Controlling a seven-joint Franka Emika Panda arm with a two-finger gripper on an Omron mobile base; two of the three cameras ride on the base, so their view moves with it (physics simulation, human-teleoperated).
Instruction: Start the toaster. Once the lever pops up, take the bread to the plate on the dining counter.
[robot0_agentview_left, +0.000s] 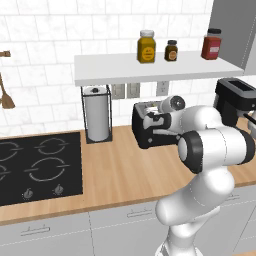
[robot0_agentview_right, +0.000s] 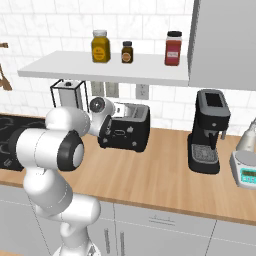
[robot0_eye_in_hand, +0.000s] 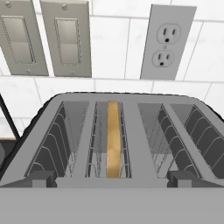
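You've got the gripper (robot0_agentview_left: 159, 120) right at the front of the toaster (robot0_agentview_right: 127, 127), jaws spread wide, holding nothing. In the hand view you look down into the toaster's top (robot0_eye_in_hand: 113, 140): the bread (robot0_eye_in_hand: 113, 139) sits upright on edge in the second slot from the left, tan crust showing, sunk between the wire guides; the other three slots have only wires. The toaster sits on the wooden counter (robot0_agentview_left: 120, 175) against the tiled wall. To its left you see the paper towel holder (robot0_agentview_left: 96, 114), then the hob (robot0_agentview_left: 40, 167). To its right stands the coffee machine (robot0_agentview_right: 209, 131), with a scale (robot0_agentview_right: 245, 172) near the edge. Behind the toaster, 2 switches (robot0_eye_in_hand: 43, 37) and 1 outlet (robot0_eye_in_hand: 166, 41). Above, the shelf (robot0_agentview_right: 107, 70) carries 3 jars (robot0_agentview_right: 100, 46).
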